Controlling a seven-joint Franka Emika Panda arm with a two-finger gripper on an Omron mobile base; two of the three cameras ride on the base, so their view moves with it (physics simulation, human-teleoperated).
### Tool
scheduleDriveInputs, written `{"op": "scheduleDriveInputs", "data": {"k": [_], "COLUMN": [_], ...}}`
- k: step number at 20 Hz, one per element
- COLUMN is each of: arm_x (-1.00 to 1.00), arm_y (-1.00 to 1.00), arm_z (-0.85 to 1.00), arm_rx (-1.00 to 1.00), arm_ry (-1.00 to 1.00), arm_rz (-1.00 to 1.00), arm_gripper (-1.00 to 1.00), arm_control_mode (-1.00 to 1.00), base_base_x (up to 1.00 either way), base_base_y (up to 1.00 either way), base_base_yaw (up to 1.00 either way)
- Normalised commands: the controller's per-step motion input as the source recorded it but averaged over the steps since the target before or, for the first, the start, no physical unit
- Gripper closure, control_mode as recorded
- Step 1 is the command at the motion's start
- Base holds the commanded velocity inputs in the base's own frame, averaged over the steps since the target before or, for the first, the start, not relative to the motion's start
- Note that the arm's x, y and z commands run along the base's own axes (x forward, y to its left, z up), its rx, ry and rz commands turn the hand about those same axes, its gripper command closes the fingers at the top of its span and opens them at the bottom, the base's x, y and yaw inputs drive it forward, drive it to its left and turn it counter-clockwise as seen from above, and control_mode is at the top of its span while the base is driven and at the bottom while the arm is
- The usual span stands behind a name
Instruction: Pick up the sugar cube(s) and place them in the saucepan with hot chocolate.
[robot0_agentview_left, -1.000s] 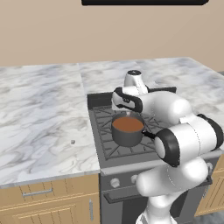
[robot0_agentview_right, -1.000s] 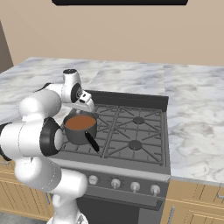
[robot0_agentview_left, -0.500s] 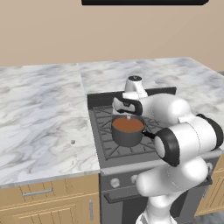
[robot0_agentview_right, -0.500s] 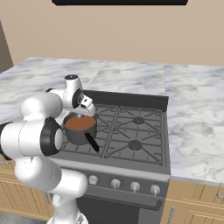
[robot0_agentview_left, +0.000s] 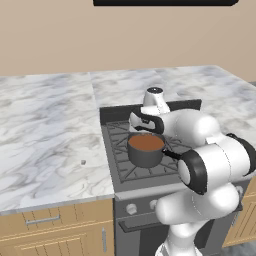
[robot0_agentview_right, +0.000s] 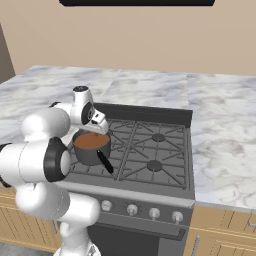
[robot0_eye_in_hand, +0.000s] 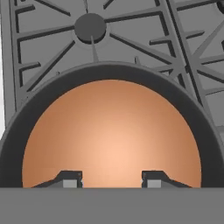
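Left base view: the pan is sitting on the stove's front left burner, holding brown liquid. One cube is lying on the table, well left of the pan (so, I judge, at least one pick is left). The arm is folding forward, its wrist hanging over the pan's far rim.

Right base view: the jaws are pointing down just above the pan, handle towards the robot.

Hand view: the fingertips are standing apart over the liquid with nothing between them; no cube is showing on the surface.
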Motion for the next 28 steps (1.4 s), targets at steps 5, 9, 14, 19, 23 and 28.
{"op": "scheduleDriveInputs", "data": {"k": [5,9,14,19,23,28], "arm_x": [-0.05,-0.01,-0.04,0.0,0.0,0.0], "arm_y": [0.0,0.0,0.01,0.2,0.42,0.13], "arm_z": [0.04,0.23,0.72,0.55,0.03,0.12], "arm_rx": [0.0,0.0,0.0,0.0,0.0,0.0], "arm_ry": [0.0,0.0,-0.01,0.0,0.0,0.0], "arm_rz": [0.0,0.0,0.0,0.0,0.01,0.0], "arm_gripper": [-1.0,-1.0,-1.0,-1.0,-1.0,-1.0], "arm_control_mode": [-1.0,-1.0,-1.0,-1.0,-1.0,-1.0], "base_base_x": [0.0,0.0,0.0,0.0,0.0,0.0], "base_base_y": [0.0,0.0,0.0,0.0,0.0,0.0], "base_base_yaw": [0.0,0.0,0.0,0.0,0.0,0.0]}}
